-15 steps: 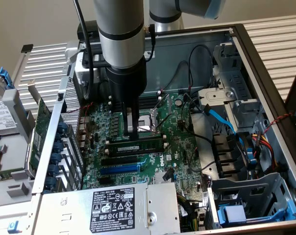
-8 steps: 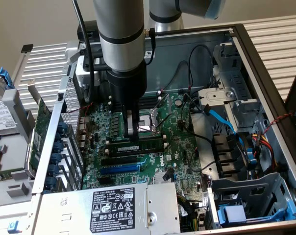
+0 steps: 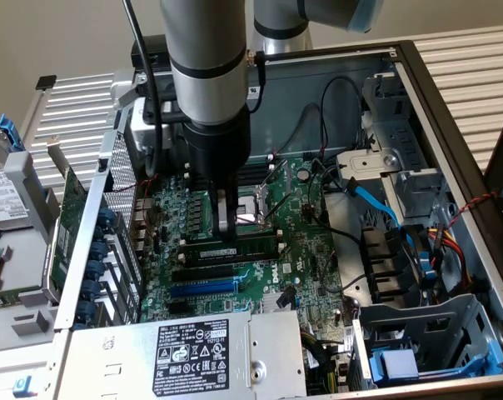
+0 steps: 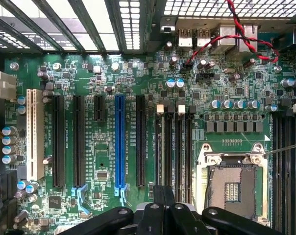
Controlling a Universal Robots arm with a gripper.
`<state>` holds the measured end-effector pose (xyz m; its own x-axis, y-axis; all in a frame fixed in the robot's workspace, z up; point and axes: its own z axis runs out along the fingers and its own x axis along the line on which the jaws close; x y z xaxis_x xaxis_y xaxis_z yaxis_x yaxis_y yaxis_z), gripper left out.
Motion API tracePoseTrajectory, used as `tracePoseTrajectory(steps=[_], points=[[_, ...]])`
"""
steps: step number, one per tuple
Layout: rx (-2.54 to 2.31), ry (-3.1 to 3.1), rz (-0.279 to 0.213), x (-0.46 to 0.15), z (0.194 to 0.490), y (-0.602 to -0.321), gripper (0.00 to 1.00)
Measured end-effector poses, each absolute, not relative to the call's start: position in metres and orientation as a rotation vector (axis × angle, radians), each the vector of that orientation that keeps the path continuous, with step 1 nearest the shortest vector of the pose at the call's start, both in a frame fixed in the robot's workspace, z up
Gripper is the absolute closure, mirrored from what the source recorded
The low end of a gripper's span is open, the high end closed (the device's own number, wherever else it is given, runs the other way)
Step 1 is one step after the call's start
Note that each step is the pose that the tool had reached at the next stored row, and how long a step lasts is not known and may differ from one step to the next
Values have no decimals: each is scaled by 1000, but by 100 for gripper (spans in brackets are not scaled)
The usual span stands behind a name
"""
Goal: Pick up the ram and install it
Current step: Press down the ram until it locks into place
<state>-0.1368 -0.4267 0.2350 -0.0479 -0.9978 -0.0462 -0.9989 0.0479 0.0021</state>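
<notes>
- The grey cylindrical robot arm reaches down into the open grey metal computer case, and its black gripper hangs low over the green motherboard.
- The gripper's two dark fingers stand close together with no clear gap between them, so the gripper is closed; whether they pinch anything at the tips cannot be made out.
- The ram, a long narrow green circuit-board stick with a white label sticker, lies lengthwise in a memory slot directly under the fingertips, which come down to its upper edge near its middle.
- Whether the fingertips actually touch the stick or stop just above it is not clear.
- The silver metal processor socket sits just behind the ram, partly hidden by the gripper.
- In front of the ram run the long black expansion slots and one blue expansion slot, side by side.
- In the wrist view, the closed black gripper points at a bank of long black memory slots with white end clips, between the blue slot and the processor socket.
- A silver power supply box with a black label lies at the near edge of the case.
</notes>
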Motion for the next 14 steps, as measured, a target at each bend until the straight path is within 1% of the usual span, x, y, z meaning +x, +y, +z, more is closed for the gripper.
tracePoseTrajectory(steps=[14], points=[[-2145,2250,53,-136,229,-427,89]])
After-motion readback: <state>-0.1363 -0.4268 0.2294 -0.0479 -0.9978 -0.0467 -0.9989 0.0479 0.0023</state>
